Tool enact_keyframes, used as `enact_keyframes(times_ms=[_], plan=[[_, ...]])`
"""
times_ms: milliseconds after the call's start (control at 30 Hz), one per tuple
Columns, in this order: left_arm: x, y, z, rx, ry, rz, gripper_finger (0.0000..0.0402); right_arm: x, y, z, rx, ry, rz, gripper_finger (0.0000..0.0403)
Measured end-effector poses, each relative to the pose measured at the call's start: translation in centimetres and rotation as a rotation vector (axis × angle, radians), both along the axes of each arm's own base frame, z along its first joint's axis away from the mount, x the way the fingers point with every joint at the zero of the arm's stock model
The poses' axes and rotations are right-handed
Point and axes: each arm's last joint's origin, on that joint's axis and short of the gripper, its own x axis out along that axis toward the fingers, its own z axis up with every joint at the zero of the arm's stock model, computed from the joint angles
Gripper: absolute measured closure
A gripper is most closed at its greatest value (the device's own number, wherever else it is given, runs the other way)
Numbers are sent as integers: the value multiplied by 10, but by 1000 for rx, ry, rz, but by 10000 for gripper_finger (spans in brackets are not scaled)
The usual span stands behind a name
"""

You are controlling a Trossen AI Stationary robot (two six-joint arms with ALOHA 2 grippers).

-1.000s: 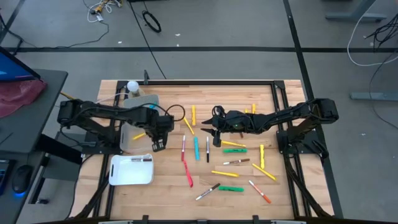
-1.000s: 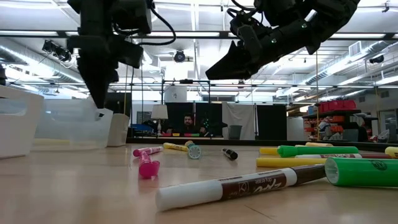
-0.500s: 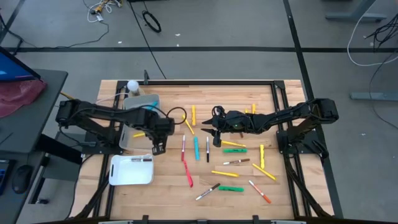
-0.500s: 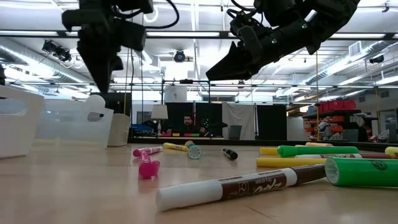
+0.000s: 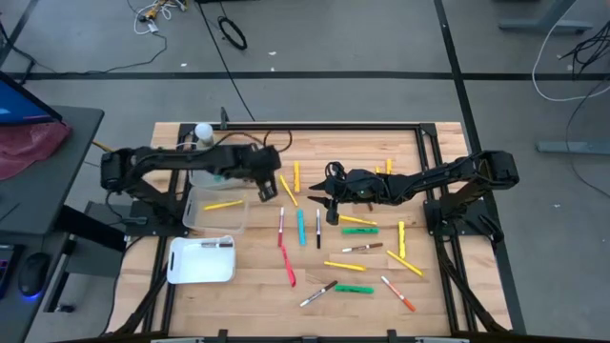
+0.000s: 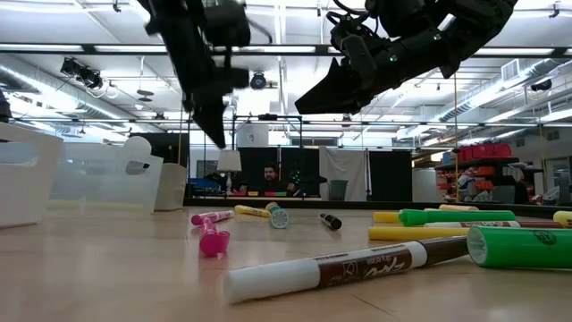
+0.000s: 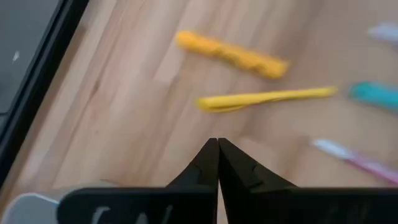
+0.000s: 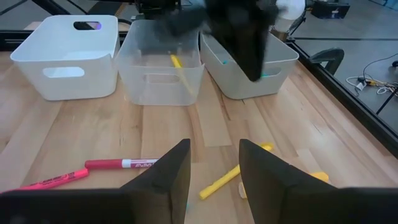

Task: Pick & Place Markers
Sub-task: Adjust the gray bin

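Markers loose on table; left gripper closed empty, right gripper apart

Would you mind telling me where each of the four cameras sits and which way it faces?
High: overhead, straight down on the table; both arms show.
Low: at tabletop height, level across the markers into the room; both arms hang from above.
Left wrist: on the left arm, facing wood and yellow markers past the shut left gripper.
Right wrist: on the right arm, facing three bins past the open right gripper.
Shared: right wrist and high both show the bins.
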Motion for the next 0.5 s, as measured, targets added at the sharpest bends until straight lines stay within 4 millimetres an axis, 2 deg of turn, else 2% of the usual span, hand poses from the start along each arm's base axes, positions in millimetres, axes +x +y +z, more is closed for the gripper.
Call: enact_keyframes(times_ms=[100, 233, 500], plan=[[1, 20, -19, 4, 94, 6, 395, 0, 0, 0, 0, 3, 0, 263], [2, 35, -38, 29, 197, 14, 398, 0, 0, 0, 11, 3, -5, 263], [-9, 33, -54, 29, 364, 12, 398, 0, 0, -1, 12, 5, -5, 263]])
